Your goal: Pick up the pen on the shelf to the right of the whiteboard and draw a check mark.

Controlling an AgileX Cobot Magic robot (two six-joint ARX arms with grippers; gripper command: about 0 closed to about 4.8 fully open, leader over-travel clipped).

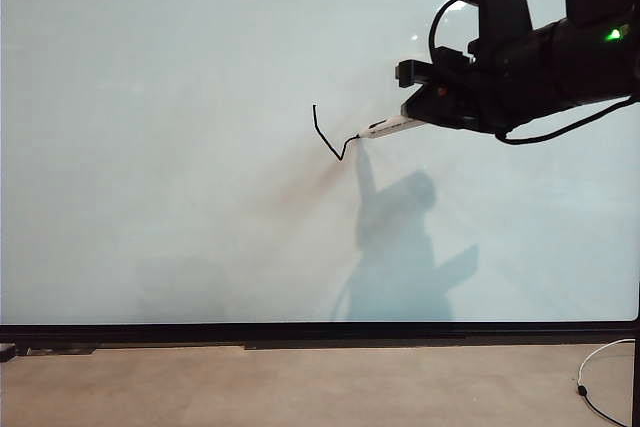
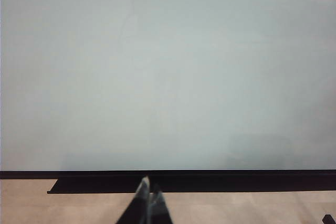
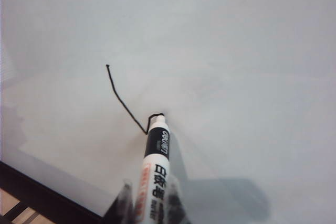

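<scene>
Right gripper (image 1: 425,119), upper right of ext. view, is clamped on the pen (image 1: 392,127); in the right wrist view the fingers (image 3: 125,199) flank the barrel, jaws near closed on it. Pen's long axis runs near level in ext. view, nib end pointing left, slightly down, toward frame centre. Nib sits on the whiteboard (image 1: 150,97) at the end of the line drawn so far.

The check mark (image 1: 328,137) is incomplete: down stroke from upper left to a low point is present, plus only a short rise to the nib. In the right wrist view the mark (image 3: 126,100) ends right at the pen tip (image 3: 160,116).

Key relation: the line lies left of the nib; the blank board needed for the long stroke lies up and right of it, i.e. back toward the gripper's own side. Judgement: next move needs a pull up-right with the nib kept in contact; risk of a skip or broken line.

Left gripper (image 2: 147,205), bottom centre of its wrist view, fingertips together, empty, low by the board's black bottom edge (image 2: 210,174); well away from the mark. Right arm is the nearer.
</scene>
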